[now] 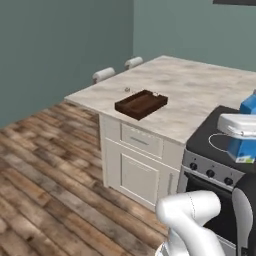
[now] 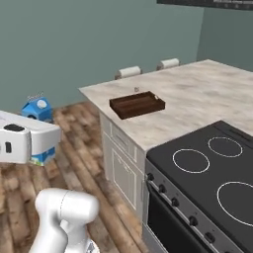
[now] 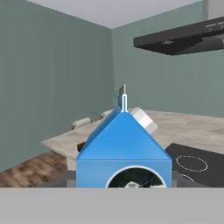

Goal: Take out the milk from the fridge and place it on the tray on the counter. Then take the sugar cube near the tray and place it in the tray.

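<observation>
Milk (image 2: 37,109) is riding in the tool (image 2: 34,141), whose white body is wrapping across the carton's middle; the jaws are sitting partway closed on its flat sides, and the blue gable top and a lower corner are sticking out above and below. From the hand view the carton (image 3: 124,144) is filling the foreground, its ridge pointing toward the far wall. It is looking like a light, stiff little box with smooth printed faces, so I am judging it could slide if squeezed too softly and dent if pinched hard; the flat side panels below the gable are the sensible place to hold it.

Farther off, the tray (image 1: 141,104) is lying on the tabletop (image 1: 200,95) near its left edge, and the sugar cube (image 1: 127,90) is sitting just beside the tray's far side, apart from it. That cube is showing as a mere speck, its surface too small to read. The fingertips themselves are being hidden behind the carton, and the stove is lying to the right of the tabletop.
</observation>
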